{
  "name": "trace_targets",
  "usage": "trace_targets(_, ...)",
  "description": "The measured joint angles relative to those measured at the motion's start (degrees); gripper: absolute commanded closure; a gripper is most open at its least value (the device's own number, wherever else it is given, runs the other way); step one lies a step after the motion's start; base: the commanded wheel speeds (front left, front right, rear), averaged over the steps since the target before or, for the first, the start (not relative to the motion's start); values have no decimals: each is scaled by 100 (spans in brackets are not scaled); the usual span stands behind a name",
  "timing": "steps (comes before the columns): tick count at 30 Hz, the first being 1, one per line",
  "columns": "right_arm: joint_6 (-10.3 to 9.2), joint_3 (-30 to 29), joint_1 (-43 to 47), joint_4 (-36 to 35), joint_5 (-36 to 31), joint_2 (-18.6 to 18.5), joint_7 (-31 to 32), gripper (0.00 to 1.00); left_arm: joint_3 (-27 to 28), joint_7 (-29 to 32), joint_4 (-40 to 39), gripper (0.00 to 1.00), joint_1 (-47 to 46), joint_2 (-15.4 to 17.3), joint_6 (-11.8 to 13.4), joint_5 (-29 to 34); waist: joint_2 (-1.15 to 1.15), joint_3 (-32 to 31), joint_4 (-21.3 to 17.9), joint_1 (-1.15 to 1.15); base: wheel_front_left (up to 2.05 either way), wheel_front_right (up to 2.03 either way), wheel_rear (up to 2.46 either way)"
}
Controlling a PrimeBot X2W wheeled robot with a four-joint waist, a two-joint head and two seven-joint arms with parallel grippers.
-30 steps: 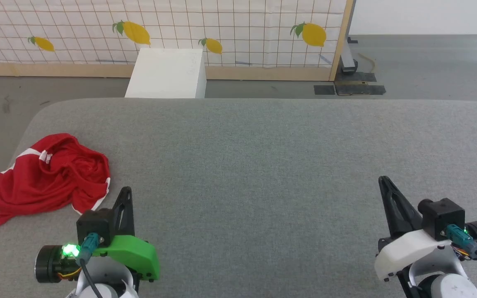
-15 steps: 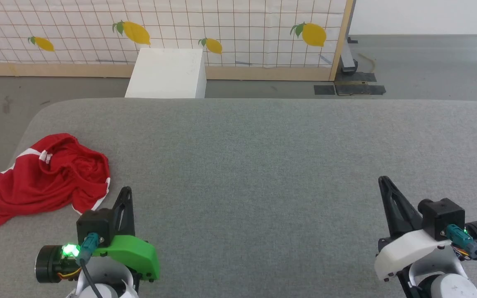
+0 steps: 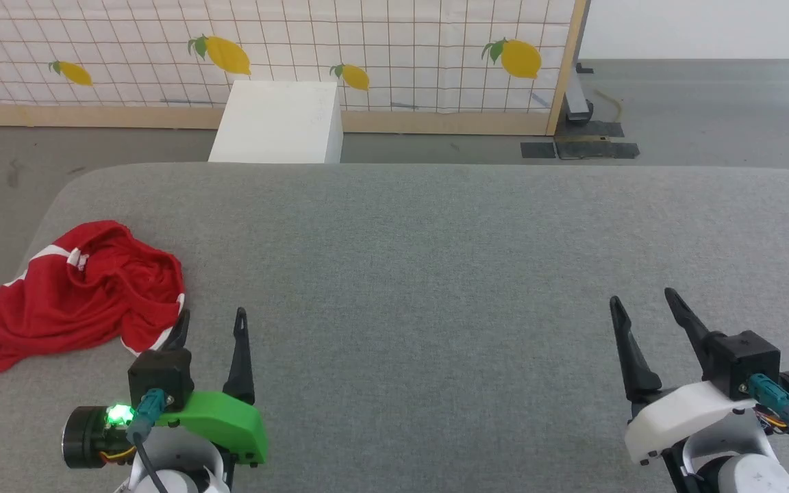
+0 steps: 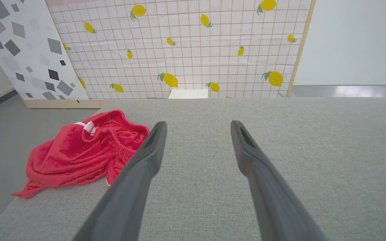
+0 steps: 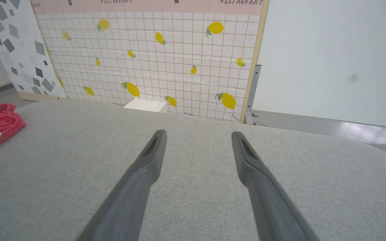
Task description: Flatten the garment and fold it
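1. Now both pincers stand wide and empty: left gripper [image 3: 213,313], right gripper [image 3: 642,296].
2. Crumpled, the garment [image 3: 79,294] lies just left of the left gripper, well apart from the right gripper.
3. Risk: pinching bunched layers could leave it twisted, or drag it off the table [image 3: 435,239] edge nearby.

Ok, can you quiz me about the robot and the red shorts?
1. True or false: the left gripper and the right gripper are both open.
2. Pick one. The shorts lie: A) flat, B) crumpled, C) neatly folded.
3. Which gripper is nearer the shorts?

Key: 1 true. 2 B. 3 the left gripper.
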Motion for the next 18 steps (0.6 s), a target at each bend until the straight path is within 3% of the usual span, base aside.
trace_targets(18, 0, -110, 77, 137, 203, 0, -225, 0, 7, -224, 25, 0, 2, 0, 49, -96, 0, 23, 577, 0, 0, 0, 0)
